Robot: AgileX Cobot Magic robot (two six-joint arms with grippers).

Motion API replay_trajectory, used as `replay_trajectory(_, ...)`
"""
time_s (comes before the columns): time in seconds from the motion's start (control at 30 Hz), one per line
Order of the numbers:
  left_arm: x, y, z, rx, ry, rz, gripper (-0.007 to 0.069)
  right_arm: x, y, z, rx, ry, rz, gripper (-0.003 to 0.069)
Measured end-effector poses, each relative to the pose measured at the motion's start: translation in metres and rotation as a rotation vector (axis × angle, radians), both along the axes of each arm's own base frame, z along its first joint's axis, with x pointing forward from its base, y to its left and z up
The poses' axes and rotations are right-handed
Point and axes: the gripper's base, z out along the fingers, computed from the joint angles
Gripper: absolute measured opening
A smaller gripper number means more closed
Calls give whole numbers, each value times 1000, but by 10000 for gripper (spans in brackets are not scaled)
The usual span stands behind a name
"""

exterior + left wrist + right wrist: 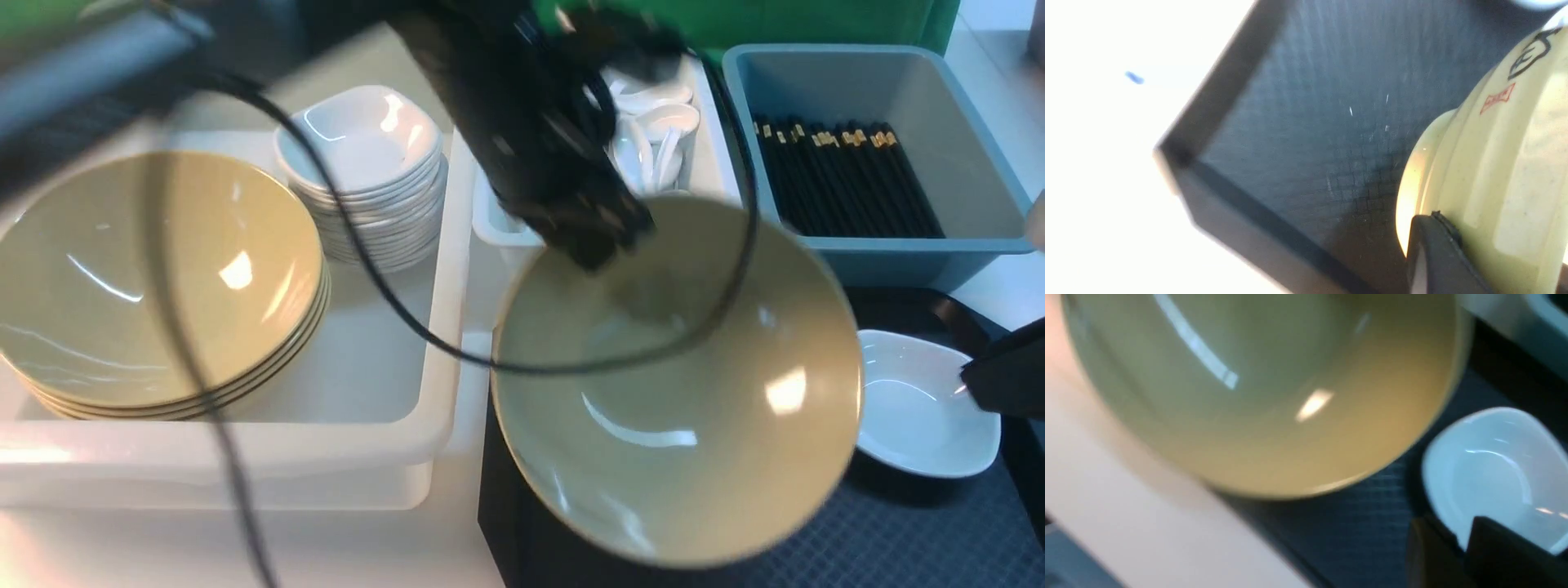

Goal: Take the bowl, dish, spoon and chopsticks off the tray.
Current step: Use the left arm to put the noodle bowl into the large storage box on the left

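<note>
The left gripper (608, 245) is clamped on the far rim of the olive-tan bowl (678, 392), at about 11 o'clock on its circle, with one dark finger (1433, 257) pressed to the pale underside beside the foot ring. The bowl hangs tilted, its hollow turned toward the front camera, clear of the floor of the black tray (898, 539) and overhanging the tray's left edge, its outline softened by blur. At the bowl's 3 o'clock the small white dish (914, 416) sits on the tray, just beside the bowl's rim. Whether the right gripper (1000, 380) pinches the dish's rim or has its fingers (1506, 555) clear of it I cannot tell. At the bowl's 9 to 10 o'clock a white bin (441, 343) holds a stack of matching bowls (155, 278) and a stack of white dishes (367, 163). At 12 o'clock white spoons (661, 122) lie in a narrow white bin (498, 229), and at 1 o'clock black chopsticks (841, 175) lie in a grey-blue bin (898, 82).
</note>
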Motion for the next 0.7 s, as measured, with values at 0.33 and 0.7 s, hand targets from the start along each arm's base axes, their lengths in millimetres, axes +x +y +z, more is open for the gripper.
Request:
replay_trajectory(0.33, -54, 191, 102, -141, -220, 592, 4, 18, 30, 41, 210, -71, 207, 34)
replay_trajectory(0.7, -74, 320, 24, -171, -106, 1146, 4, 19, 32, 59, 234, -141, 229, 34)
